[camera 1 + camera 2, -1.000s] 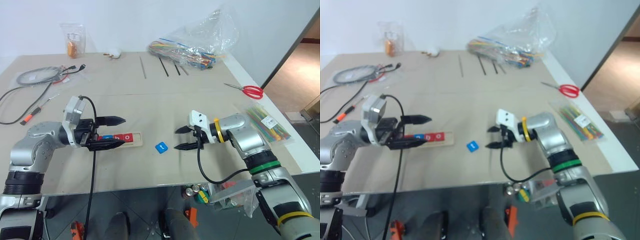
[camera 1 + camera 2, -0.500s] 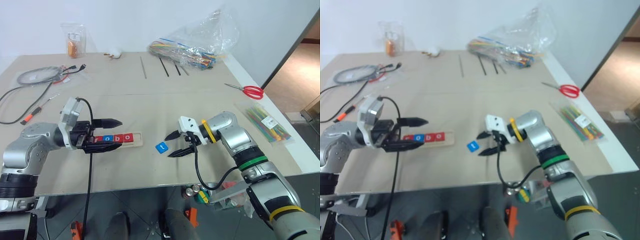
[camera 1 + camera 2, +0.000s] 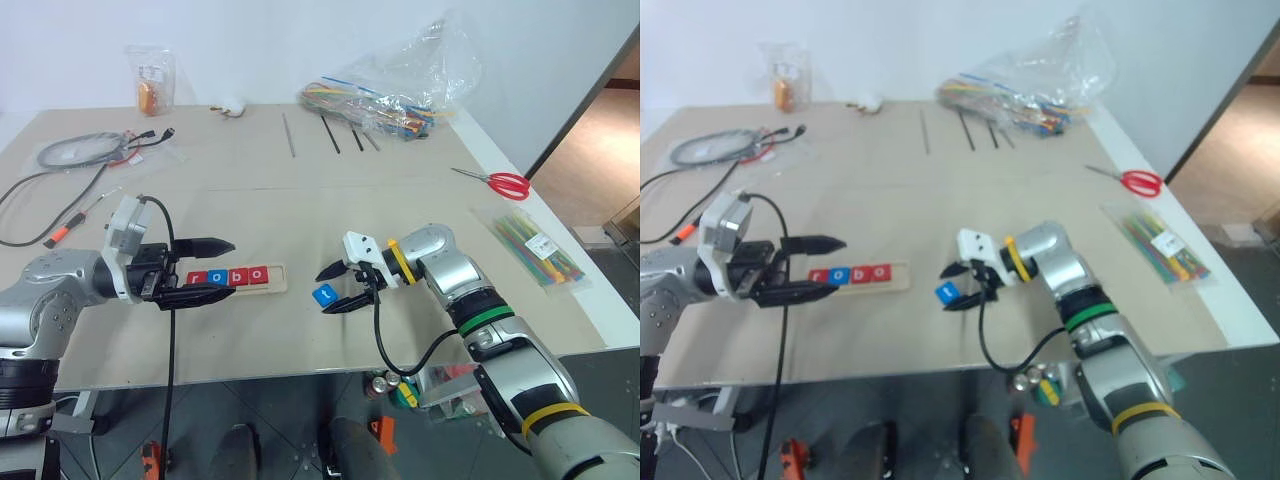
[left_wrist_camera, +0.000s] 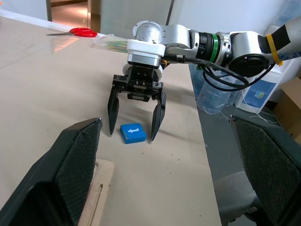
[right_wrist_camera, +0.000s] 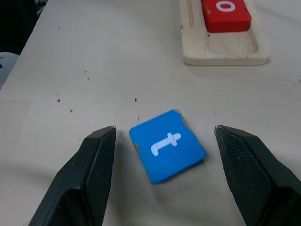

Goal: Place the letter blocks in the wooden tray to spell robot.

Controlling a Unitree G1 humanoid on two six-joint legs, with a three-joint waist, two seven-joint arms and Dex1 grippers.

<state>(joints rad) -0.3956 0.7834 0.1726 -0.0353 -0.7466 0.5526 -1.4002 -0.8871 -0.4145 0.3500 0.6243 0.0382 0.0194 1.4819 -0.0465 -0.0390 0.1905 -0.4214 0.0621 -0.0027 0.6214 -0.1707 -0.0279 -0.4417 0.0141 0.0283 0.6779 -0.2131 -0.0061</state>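
Observation:
The wooden tray (image 3: 277,283) lies near the table's front and holds four letter blocks: red r (image 3: 197,279), blue o (image 3: 217,277), red b (image 3: 238,275), red o (image 3: 258,273). Its right end is bare. A blue t block (image 3: 323,295) lies flat on the table to the right of the tray. My right gripper (image 3: 326,291) is open, tilted down, with one finger on each side of the t block (image 5: 167,151) and a gap on both sides. My left gripper (image 3: 230,268) hangs open and level over the tray's left part.
Red scissors (image 3: 495,182) and a pack of coloured ties (image 3: 535,250) lie at the right. A clear bag of coloured ties (image 3: 390,95) and black rods (image 3: 330,132) are at the back. Cables (image 3: 70,155) and a screwdriver (image 3: 75,222) lie at the left.
My right gripper has moved left and tipped downward, so its fingers now stand on either side of the blue t block. The left gripper has hardly moved.

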